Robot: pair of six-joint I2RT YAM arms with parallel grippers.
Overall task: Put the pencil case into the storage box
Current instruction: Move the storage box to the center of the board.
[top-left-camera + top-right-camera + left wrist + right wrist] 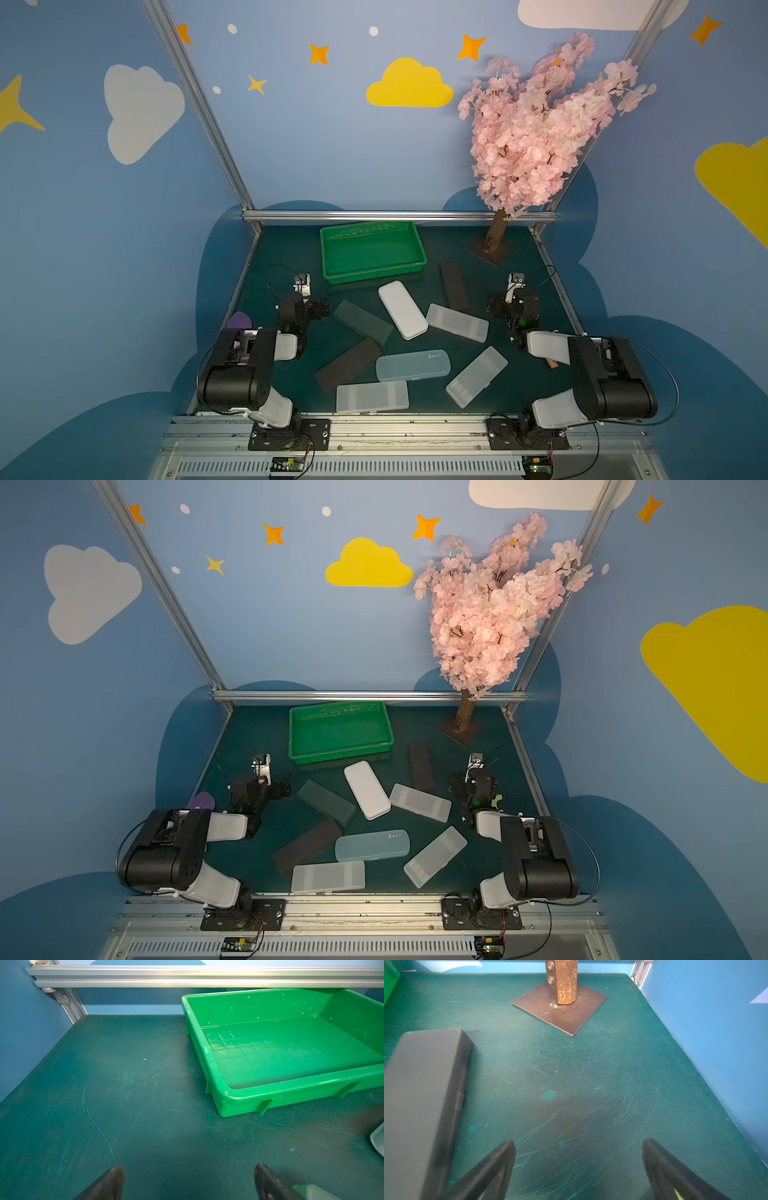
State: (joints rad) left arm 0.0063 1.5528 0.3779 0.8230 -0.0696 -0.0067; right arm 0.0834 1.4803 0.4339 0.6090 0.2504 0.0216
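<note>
The storage box point(374, 272) is a shallow bright green tray at the back of the table; in the left wrist view the storage box point(249, 1098) holds nothing. Several pencil cases lie scattered in front of it: a white one point(402, 309), a pale blue one point(412, 365), frosted ones point(457, 323) and dark ones point(347, 370). My left gripper point(189, 1167) is open over bare mat, left of the box. My right gripper point(579, 1142) is open too, with a dark case point(423, 1105) beside one finger. Neither touches a case.
A pink blossom tree point(536, 124) stands at the back right on a metal base plate point(560, 1018). An aluminium rail point(374, 215) runs along the table's back edge, with frame posts at both corners. A purple object point(239, 322) lies by the left arm.
</note>
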